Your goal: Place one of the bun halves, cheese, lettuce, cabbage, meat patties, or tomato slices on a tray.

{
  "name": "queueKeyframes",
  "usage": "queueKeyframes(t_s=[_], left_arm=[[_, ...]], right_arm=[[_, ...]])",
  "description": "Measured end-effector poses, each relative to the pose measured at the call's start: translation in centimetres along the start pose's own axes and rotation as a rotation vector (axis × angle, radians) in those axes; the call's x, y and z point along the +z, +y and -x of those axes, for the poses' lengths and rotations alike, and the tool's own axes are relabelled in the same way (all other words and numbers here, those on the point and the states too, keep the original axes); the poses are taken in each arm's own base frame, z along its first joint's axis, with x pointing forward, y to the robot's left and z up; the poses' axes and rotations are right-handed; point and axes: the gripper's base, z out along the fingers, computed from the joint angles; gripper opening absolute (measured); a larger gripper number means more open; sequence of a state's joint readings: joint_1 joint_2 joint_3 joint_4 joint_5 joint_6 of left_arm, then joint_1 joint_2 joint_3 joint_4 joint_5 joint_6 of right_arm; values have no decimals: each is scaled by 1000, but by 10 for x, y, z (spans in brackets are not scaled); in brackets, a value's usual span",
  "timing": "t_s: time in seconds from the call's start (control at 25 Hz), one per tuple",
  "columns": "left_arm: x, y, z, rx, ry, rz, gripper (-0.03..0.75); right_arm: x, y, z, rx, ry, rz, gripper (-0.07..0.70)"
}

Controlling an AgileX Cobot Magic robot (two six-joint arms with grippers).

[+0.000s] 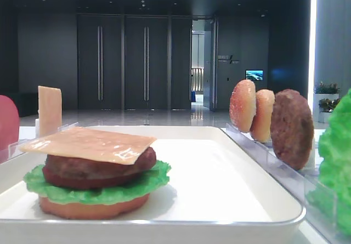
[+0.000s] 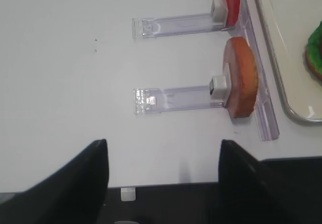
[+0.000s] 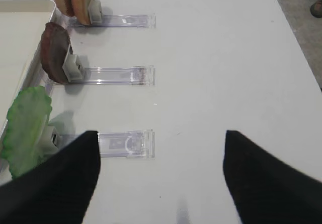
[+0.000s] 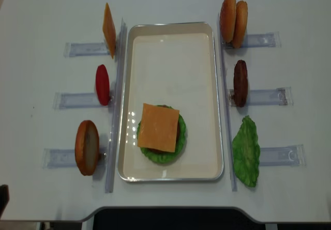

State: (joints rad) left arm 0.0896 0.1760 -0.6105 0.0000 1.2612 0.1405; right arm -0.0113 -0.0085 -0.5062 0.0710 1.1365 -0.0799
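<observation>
On the white tray sits a stack with a cheese slice on top, over a meat patty, lettuce and a bun half. Standing in the left racks are another cheese slice, a tomato slice and a bun half. The right racks hold two bun halves, a patty and lettuce. My left gripper hangs open and empty over the table's front edge. My right gripper is open and empty over bare table right of the lettuce.
Clear plastic racks stretch outward from both long sides of the tray, with slotted rails against the rim. The table's front edge lies under the left jaws. A dark hall stands behind the table.
</observation>
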Motion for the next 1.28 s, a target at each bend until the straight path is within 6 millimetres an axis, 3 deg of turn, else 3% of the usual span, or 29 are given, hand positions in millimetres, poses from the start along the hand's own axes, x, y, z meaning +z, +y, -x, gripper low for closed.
queueKeyframes(t_s=[0.2,0.64,1.28], left_arm=[[9,-4,-23,-32,-46,-5,517],[18,-6,-20,-68,-132,-50,517],[12,-6,-26,-58,-210,-66,517]], right_arm=[[0,0,0,0,0,0,489],[0,0,0,0,0,0,489],[0,0,0,0,0,0,489]])
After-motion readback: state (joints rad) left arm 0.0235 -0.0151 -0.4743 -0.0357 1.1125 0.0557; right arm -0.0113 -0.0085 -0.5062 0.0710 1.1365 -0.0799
